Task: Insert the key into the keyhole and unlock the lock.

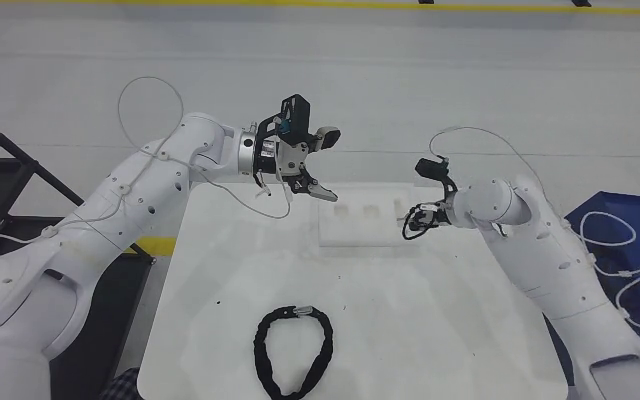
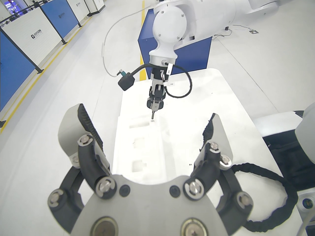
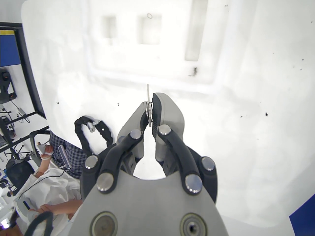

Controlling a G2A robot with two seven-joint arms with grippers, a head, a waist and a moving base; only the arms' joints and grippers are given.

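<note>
Pinching key [image 3: 148, 92] between closed pads, right gripper [image 3: 149, 106] hangs at right end of white foam tray [image 3: 221, 57]. Thin blade sticks out; key head shows between pad tips. Left gripper [image 2: 147, 114] spread wide, holding nothing, above tray's left end. Black chain lock [image 1: 292, 350] lies on surface [image 1: 450, 320] near front edge, well apart from key. Silver keyhole end [image 3: 91, 125] small, slot unreadable.

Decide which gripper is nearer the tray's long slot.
Right. The right gripper, shut on the key, hangs just by the long slot; the left gripper, open, is at the opposite end of the tray.
</note>
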